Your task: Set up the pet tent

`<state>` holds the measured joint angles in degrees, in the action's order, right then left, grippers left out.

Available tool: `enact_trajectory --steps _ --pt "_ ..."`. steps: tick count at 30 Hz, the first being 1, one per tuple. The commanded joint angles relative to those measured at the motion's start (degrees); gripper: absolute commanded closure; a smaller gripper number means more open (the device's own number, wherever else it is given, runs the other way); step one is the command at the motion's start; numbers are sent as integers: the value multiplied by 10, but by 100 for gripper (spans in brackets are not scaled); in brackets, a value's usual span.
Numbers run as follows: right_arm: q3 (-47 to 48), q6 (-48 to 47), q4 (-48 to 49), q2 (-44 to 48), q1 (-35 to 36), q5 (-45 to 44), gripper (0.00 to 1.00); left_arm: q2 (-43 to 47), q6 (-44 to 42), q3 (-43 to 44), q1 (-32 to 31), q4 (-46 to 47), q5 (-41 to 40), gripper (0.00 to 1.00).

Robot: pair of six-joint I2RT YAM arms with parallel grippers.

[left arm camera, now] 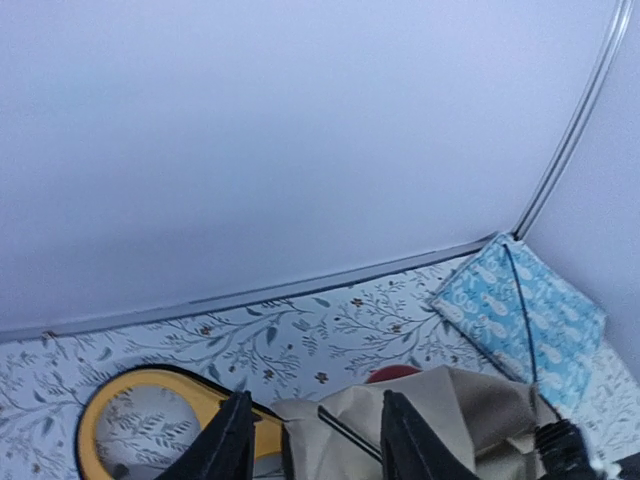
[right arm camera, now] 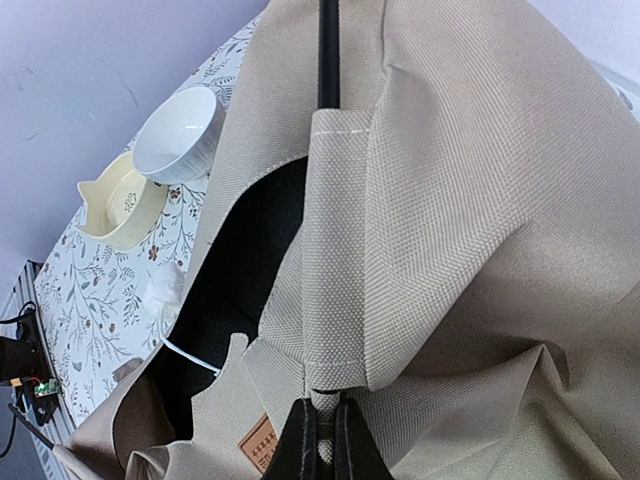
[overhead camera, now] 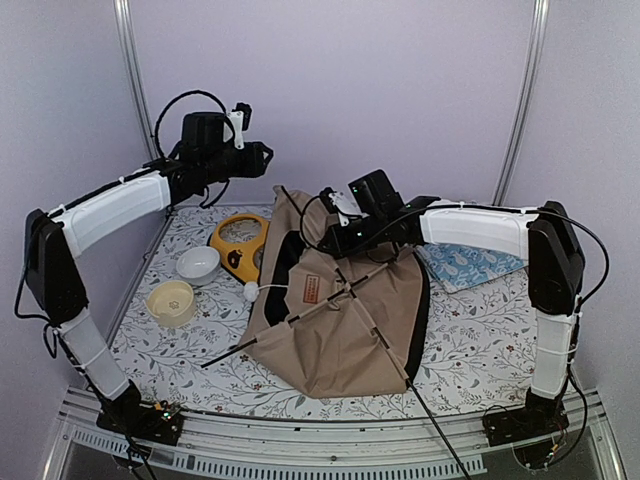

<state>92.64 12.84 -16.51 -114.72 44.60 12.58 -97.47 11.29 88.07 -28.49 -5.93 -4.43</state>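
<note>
The pet tent (overhead camera: 345,320) lies slumped in tan folds mid-table, thin black poles (overhead camera: 345,295) crossing on top, a brown label patch (overhead camera: 310,288) on its front and a white pom-pom (overhead camera: 251,291) at its left. My right gripper (overhead camera: 332,240) is at its upper edge. In the right wrist view the right gripper (right arm camera: 322,435) is shut on the tent's fabric sleeve (right arm camera: 335,250), out of which a black pole (right arm camera: 328,50) runs. My left gripper (overhead camera: 258,155) hangs high over the back left, open, nothing between its fingers (left arm camera: 235,440); tent fabric (left arm camera: 450,410) lies far below.
A yellow feeder (overhead camera: 238,243) sits left of the tent, with a white bowl (overhead camera: 198,263) and a cream bowl (overhead camera: 172,302) nearer the left edge. A blue patterned cushion (overhead camera: 470,265) lies at the right under my right arm. Walls close the back and sides.
</note>
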Motion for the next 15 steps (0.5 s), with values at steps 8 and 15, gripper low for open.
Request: enact_trajectory --steps 8,15 --pt "14 -1 29 -4 3 -1 100 -105 252 107 26 -164 48 44" --pt "14 -6 26 -5 7 -8 100 -141 304 96 53 -124 137 46"
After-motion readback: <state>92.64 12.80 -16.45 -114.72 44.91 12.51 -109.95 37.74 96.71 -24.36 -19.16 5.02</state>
